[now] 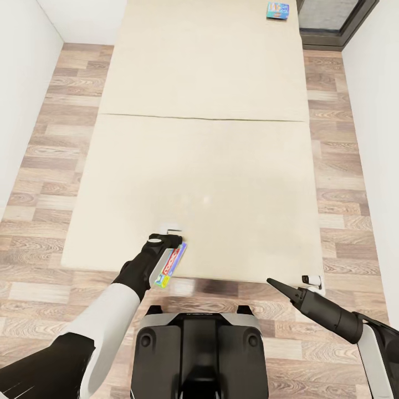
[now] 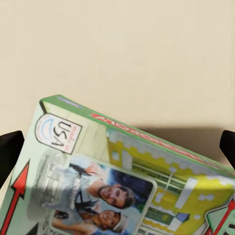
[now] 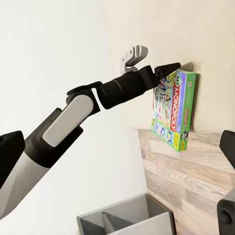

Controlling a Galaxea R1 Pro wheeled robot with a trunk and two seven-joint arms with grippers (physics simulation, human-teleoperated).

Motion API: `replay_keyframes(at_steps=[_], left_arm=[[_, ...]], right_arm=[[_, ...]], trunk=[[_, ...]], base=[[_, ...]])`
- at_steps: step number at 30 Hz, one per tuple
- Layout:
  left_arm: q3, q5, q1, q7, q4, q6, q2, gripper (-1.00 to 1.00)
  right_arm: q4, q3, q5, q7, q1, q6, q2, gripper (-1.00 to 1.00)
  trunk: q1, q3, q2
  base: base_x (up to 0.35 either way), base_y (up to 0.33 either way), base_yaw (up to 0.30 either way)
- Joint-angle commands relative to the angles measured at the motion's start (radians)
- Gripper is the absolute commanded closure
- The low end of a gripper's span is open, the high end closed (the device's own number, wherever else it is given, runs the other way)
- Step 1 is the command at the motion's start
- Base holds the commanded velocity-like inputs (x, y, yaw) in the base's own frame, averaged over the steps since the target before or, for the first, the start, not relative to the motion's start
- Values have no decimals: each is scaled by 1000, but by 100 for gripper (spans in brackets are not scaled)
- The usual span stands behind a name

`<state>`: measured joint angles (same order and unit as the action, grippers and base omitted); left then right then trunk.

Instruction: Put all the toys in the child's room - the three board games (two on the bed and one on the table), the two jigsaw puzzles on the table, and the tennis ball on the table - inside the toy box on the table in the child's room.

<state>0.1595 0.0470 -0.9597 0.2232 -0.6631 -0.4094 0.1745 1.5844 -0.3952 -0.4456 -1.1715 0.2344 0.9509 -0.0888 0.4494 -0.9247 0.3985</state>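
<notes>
At the near edge of the bed [image 1: 205, 166], left gripper [image 1: 176, 244] open at the yellow-green board game [image 1: 171, 266], box tilted on edge over the mattress rim. Right gripper [image 1: 275, 285] off the bed's near right corner above the floor [image 1: 343, 221]; open. Blue board game [image 1: 277, 10] lies at the bed's far end.

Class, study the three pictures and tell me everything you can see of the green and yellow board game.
The board game is a flat rectangular cardboard box, green-edged, with yellow cartoon print, red arrows, a photo of two smiling people and the word MONOPOLY. It is closed and looks undamaged. The left hand is open near one end of it, and it is tilted on edge rather than lying flat. It sits at the near edge of the cream bed, overhanging the wooden floor.
</notes>
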Motion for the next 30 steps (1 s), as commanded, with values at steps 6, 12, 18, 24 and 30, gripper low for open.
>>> replay_keyframes(at_steps=[6,12,18,24,30], left_arm=[[3,5,0,7,-1,-5,0,-100],[3,5,0,7,-1,-5,0,-100],[2,5,0,7,-1,-4,0,-100],[2,5,0,7,-1,-4,0,-100],[0,6,0,6,-3,-4,0,-100]], right_arm=[[0,-1,-1,-2,0,5,0,-100],[0,-1,-2,-2,0,5,0,-100],[0,-2,-2,-2,0,5,0,-100],[0,-2,-2,-2,0,5,0,-100],[0,-2,-1,-2,0,5,0,-100]], trunk=[[1,-1,2],[1,-1,2],[1,-1,2],[1,-1,2],[1,-1,2]], base=[[-4,0,0],[-89,0,0],[-24,0,0],[-3,0,0],[0,0,0]])
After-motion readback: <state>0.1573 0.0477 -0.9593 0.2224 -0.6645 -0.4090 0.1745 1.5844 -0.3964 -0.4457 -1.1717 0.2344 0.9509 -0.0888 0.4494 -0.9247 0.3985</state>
